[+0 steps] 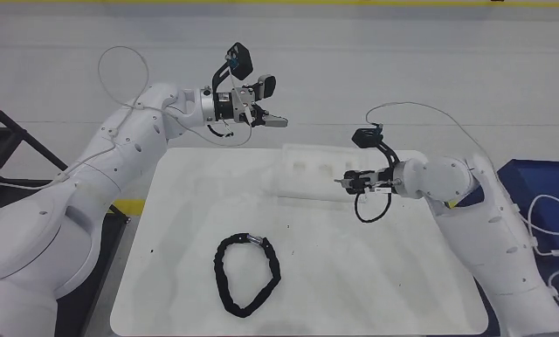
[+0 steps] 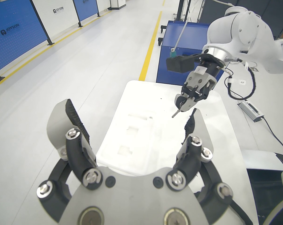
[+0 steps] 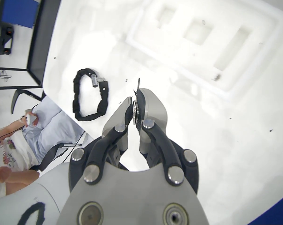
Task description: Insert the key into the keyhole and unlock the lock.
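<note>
Two tools: we see the right tool (image 3: 134,97) pinching the key (image 3: 134,113) above the surface (image 1: 393,276), the left tool (image 2: 132,108) spread. Lock (image 1: 223,271) lies well apart.

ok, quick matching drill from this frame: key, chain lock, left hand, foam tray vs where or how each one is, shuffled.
Things
1. key
2. chain lock
3. left hand
4. foam tray

States
A. open, in the air, holding nothing
B. lying looped on the table, near side
C. pinched in the shut right hand
D. at the table's far side

Pairs: 1-C, 2-B, 3-A, 4-D
</note>
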`<state>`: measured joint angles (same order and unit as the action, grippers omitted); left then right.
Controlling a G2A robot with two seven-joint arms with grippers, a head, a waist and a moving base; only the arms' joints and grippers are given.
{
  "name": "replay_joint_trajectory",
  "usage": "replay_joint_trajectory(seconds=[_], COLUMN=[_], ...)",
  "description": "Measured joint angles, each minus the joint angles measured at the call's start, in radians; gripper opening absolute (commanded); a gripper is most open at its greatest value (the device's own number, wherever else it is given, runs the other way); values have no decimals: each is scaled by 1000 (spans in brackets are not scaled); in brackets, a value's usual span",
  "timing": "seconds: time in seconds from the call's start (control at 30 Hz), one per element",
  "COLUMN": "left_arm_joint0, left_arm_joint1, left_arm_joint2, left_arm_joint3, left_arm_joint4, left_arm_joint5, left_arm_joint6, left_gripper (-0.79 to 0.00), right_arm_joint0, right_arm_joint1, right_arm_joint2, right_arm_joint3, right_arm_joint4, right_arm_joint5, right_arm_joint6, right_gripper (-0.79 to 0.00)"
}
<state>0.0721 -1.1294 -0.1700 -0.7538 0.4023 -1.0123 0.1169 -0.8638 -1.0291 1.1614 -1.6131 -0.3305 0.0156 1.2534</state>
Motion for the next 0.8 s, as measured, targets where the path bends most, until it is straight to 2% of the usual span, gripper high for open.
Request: replay_joint_trajectory(seconds=[0.3,0.43,0.6,0.8], left_arm_joint0=[0,0,0,0], left_arm_joint1=[0,0,0,0], left_arm_joint2=[0,0,0,0], left_arm_joint3=[0,0,0,0], left_arm_joint4=[0,0,0,0], left_arm_joint5=[0,0,0,0], left_arm_joint6=[0,0,0,0], left_gripper=[0,0,0,0], right_arm_joint0=[-117,-162,-194,-193], right_arm_joint1=[22,28,31,31], right_arm_joint2=[152,213,242,241], right_arm_joint3=[-53,-49,-40,-40], right_arm_joint4=[226,322,384,383], right_arm_joint5=[-100,-96,-75,-76], right_arm_joint6=[-50,-82,-110,-109], right_gripper=[-785,-785,-785,-785])
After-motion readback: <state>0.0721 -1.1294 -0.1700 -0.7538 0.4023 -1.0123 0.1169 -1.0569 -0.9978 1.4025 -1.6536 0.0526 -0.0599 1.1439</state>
